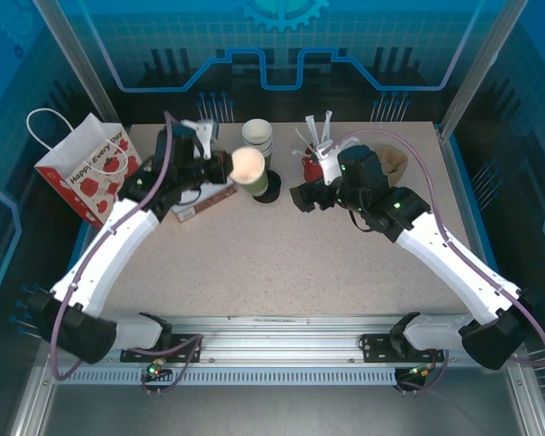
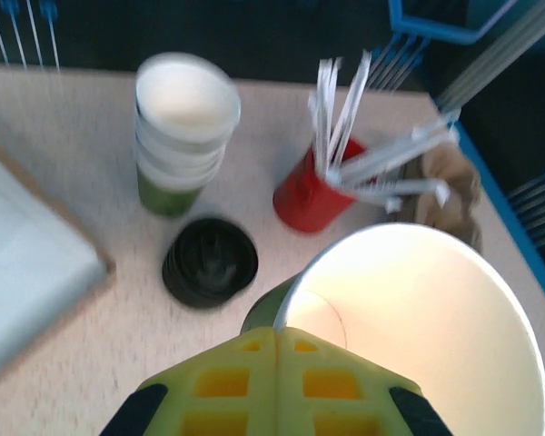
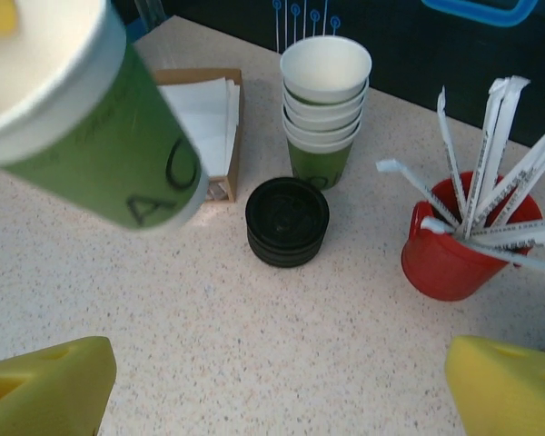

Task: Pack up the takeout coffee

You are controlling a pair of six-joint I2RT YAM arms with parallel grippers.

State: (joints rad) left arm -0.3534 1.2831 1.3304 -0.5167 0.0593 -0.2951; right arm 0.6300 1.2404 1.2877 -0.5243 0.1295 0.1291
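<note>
Near the far edge of the table (image 1: 345, 263), the left gripper (image 2: 277, 341) pinches the rim of the paper cup (image 2: 418, 336), light and easily crushed; the right gripper (image 3: 277, 363) has its fingers spread.

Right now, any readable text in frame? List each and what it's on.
"Happy Every Day": on the red-patterned white gift bag.
"A" plus part of a round letter, large and black: on the green cup in the left gripper.
Smaller print on that cup: too blurred to read.
</note>
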